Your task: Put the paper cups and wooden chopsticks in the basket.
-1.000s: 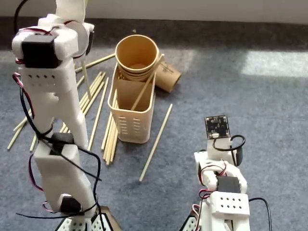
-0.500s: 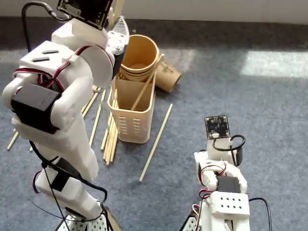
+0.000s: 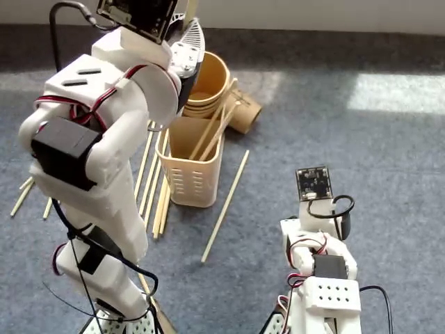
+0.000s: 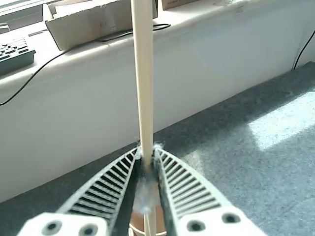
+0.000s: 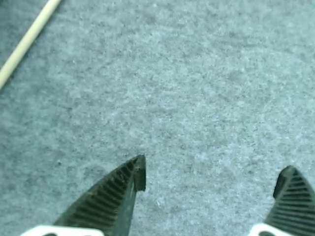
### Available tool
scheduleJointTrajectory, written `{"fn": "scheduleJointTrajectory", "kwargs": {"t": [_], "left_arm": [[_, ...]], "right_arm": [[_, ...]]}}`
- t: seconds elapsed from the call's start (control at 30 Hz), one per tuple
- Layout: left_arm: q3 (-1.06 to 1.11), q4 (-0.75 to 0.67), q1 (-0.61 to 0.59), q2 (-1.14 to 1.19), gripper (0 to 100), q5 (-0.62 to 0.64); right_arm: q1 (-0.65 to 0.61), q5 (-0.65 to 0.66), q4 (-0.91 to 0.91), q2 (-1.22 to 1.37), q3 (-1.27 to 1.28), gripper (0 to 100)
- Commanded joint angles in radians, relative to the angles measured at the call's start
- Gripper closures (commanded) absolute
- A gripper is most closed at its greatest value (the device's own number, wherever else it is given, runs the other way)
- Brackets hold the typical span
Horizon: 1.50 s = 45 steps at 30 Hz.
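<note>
Sticking up from the clamped left pincer (image 4: 147,150), a chopstick (image 4: 142,73).

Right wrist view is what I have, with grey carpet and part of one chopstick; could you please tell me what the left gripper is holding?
Observer: The left gripper is shut on a wooden chopstick, clamped between its tips.
Operator: Thank you. Where is that gripper relative to the basket?
Observer: In the high view it is over the far end of the basket, beside the stack of paper cups standing there.
Operator: Is anything outside the basket?
Observer: Yes, one paper cup lies on its side just beyond the basket, and loose chopsticks lie on the carpet alongside it.
</note>
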Motion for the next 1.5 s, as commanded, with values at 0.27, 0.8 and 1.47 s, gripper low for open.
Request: {"fn": "scheduleJointTrajectory", "kwargs": {"t": [0.27, 0.8, 1.47], "left_arm": [[0.001, -0.11, -0.005, 0.104, 100, 0.061], [0.002, 0.003, -0.038, 0.145, 99, 0.196], [-0.004, 0.0, -0.05, 0.134, 89, 0.157]], "right_arm": [[0.008, 0.012, -0.018, -0.01, -0.005, 60.5], [0.008, 0.012, -0.018, -0.01, -0.005, 60.5], [0.008, 0.012, -0.018, -0.01, -0.005, 60.5]]}}
